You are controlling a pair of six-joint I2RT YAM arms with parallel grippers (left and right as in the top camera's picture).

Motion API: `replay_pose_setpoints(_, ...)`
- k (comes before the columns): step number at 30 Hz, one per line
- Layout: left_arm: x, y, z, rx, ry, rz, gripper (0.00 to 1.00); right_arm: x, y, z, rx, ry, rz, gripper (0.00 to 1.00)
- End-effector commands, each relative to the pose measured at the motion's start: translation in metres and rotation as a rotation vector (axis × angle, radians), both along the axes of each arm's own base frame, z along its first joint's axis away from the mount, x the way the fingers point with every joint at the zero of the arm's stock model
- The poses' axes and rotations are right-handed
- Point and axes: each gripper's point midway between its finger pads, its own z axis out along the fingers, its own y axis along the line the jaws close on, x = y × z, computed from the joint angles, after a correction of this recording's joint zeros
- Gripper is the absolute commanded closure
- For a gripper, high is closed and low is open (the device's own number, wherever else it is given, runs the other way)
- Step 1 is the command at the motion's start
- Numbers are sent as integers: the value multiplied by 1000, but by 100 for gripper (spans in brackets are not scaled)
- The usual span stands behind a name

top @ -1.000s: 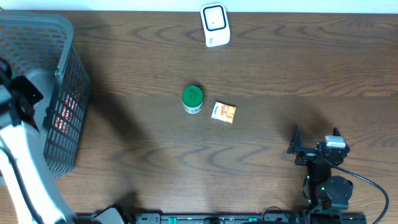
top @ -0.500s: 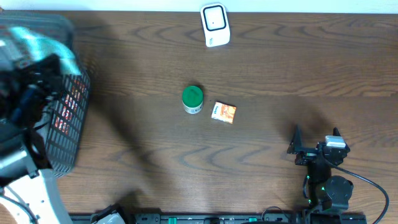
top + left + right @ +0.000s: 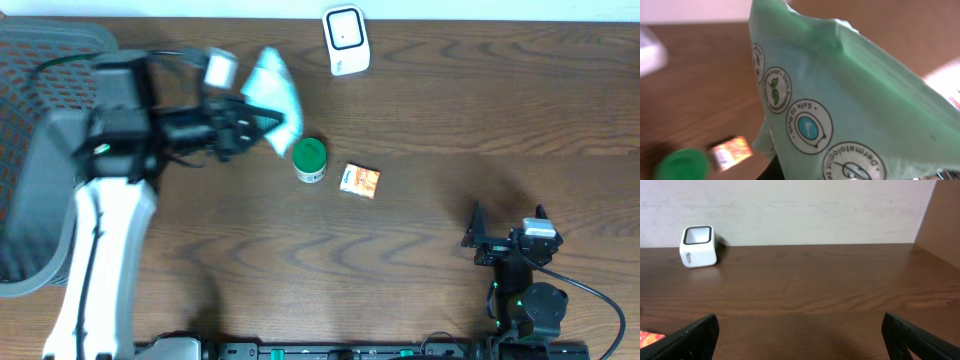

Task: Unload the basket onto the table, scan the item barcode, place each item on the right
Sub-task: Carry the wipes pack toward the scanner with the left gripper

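My left gripper point(image 3: 262, 122) is shut on a pale green soft pack point(image 3: 273, 85) with round printed badges and holds it in the air left of the white barcode scanner point(image 3: 346, 40) at the table's far edge. The pack point(image 3: 840, 100) fills the left wrist view and hides the fingertips. No barcode shows on the visible face. My right gripper point(image 3: 508, 225) rests open near the front right, nothing between its fingers point(image 3: 695, 335). The scanner point(image 3: 698, 245) stands far left in the right wrist view.
A green-lidded jar point(image 3: 309, 158) and a small orange packet point(image 3: 360, 180) lie mid-table, just below and right of the held pack. A grey mesh basket point(image 3: 60, 35) stands at the left edge. A wall runs behind the scanner.
The left arm has swung from over the basket to the right, carrying the green pack toward the table's middle. The right arm has not moved.
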Motion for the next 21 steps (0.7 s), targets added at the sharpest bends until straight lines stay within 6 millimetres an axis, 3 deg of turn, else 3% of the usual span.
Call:
replay_pose_setpoints(1,-16,-37,-14,-47,-47,-199,93,0,1,0,2,-2,2,1)
replay_pose_setpoints(8,-31,-101,-67,-34,26,-401,93,0,1,0,2,-2,2,1)
replay_pose_setpoints(14,-41,-137,-105,-25,82,-501,92,0,1,0,2,-2,2,1)
replay_pose_setpoints(16,-48,-143,-105,-62,80,-546,93,0,1,0,2,-2,2,1)
replay_pose_setpoints(18,-58,-143,-93,-153,45,-618,93,0,1,0,2,-2,2,1)
replay_pose_setpoints(21,-56,-140,-92,-165,46,-616,93,0,1,0,2,-2,2,1)
